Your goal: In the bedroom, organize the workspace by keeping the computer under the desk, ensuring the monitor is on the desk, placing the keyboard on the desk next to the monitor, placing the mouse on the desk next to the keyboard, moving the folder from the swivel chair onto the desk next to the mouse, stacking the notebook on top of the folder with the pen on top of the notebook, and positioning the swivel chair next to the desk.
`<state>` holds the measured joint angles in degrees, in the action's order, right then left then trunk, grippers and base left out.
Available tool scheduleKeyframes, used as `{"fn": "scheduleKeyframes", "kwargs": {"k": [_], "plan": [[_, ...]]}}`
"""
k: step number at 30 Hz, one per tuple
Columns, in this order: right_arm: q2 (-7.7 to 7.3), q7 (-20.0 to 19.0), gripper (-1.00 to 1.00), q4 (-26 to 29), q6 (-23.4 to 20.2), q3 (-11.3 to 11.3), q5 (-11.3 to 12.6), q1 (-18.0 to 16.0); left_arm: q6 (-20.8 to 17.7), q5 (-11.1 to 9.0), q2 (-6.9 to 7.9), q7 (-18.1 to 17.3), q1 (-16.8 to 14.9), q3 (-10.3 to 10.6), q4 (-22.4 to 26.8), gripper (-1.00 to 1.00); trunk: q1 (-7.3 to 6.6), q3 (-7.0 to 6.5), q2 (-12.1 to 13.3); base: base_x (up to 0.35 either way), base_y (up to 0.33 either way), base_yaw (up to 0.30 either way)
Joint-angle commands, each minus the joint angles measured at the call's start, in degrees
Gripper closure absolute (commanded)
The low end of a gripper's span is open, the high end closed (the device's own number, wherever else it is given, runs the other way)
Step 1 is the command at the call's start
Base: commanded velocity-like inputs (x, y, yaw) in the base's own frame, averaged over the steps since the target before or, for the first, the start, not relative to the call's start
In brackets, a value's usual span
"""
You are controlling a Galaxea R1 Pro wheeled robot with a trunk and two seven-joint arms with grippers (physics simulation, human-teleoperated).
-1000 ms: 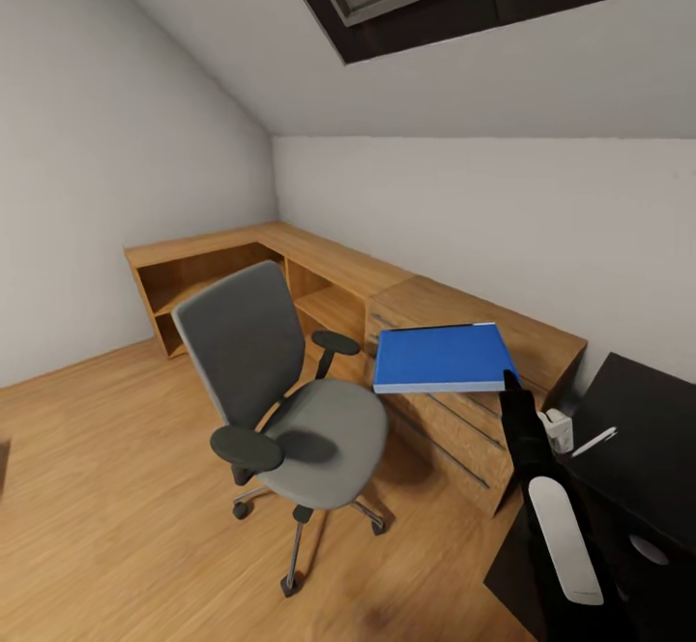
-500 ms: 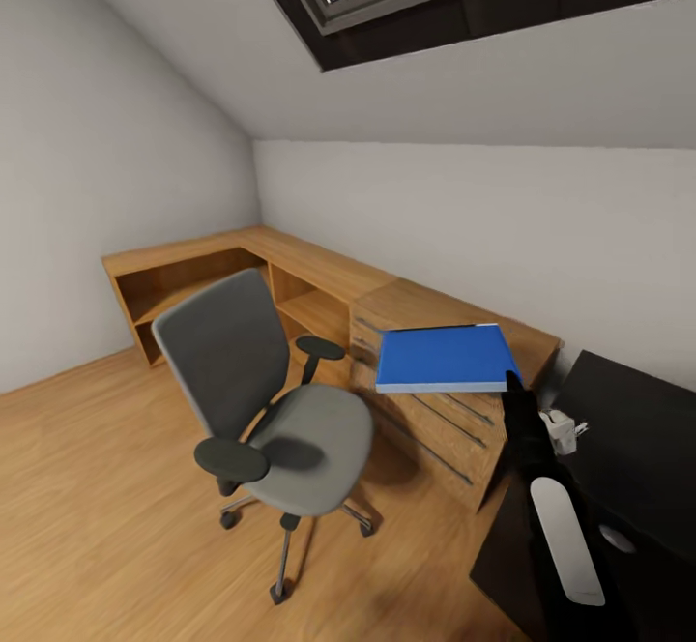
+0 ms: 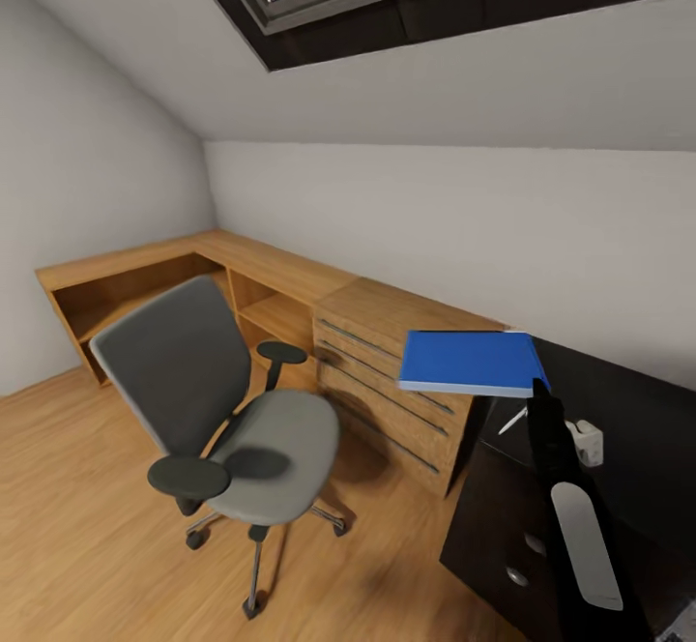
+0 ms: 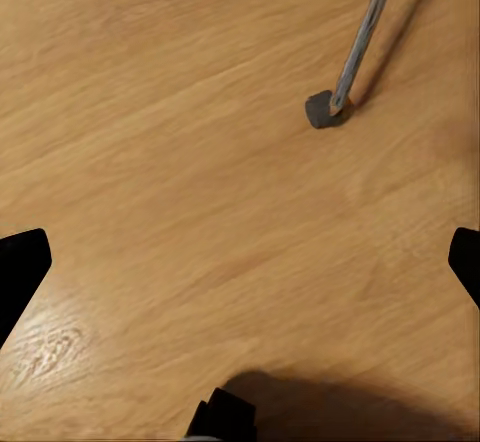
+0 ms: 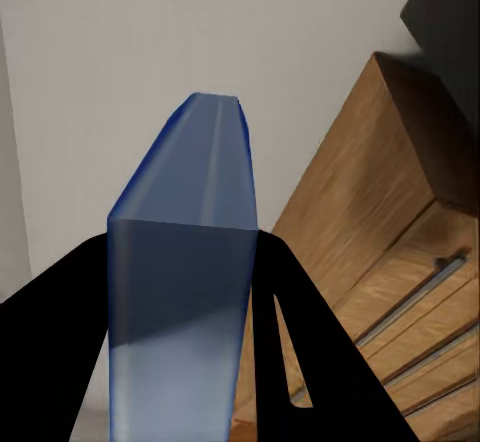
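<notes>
Rightward camera swing since the earlier frame brings more of the black surface (image 3: 619, 400) into sight. Right end effector (image 3: 537, 386) is clamped on the blue folder (image 3: 471, 362), held flat over the wooden drawer unit (image 3: 391, 381). Swivel chair (image 3: 227, 410) stands on the floor nearby; a white pen (image 3: 512, 420) lies on the surface. Left end effector (image 4: 240, 262) hangs spread wide over the floor.

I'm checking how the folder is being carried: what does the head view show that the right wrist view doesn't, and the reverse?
Head view: the swivel chair, its seat bare, the black desk with a white pen, and the folder held flat in the air over the wooden drawer unit.

Right wrist view: the right tool shut on the folder's edge, a finger on each face.

Both: the blue folder, the drawer unit and the white wall.
</notes>
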<state>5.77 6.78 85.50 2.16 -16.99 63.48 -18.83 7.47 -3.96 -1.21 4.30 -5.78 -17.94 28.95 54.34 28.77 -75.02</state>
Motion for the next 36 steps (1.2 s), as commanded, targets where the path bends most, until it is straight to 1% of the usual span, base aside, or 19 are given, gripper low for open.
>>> {"fn": "scheduleKeyframes", "kwargs": {"k": [1,14,24,36], "plan": [[0.03,0.2,1.0,0.0,0.2,0.0,0.6,-0.1,0.2,-0.4,-0.04,0.0,0.0,0.0,-0.3,-1.0,0.0,0.06,0.0,0.0,0.0,-0.272],[-0.05,0.2,1.0,-0.4,0.2,-0.1,0.6,-0.1,0.2,-0.4,-0.11,0.0,0.0,-0.1,-0.8,-1.0,0.0,0.06,0.0,-0.007,-0.008,-0.272],[-0.06,0.2,1.0,-0.5,0.2,-0.1,0.6,-0.1,0.1,-0.4,-0.11,0.0,0.0,0.0,-0.9,-1.0,0.0,0.06,0.0,-0.201,-0.149,-0.272],[-0.06,0.2,1.0,-0.7,0.1,-0.8,0.7,-0.1,0.2,-0.3,-0.11,0.0,0.0,-0.1,-0.9,-1.0,0.0,0.06,0.0,-0.017,-0.013,-0.272]]}}
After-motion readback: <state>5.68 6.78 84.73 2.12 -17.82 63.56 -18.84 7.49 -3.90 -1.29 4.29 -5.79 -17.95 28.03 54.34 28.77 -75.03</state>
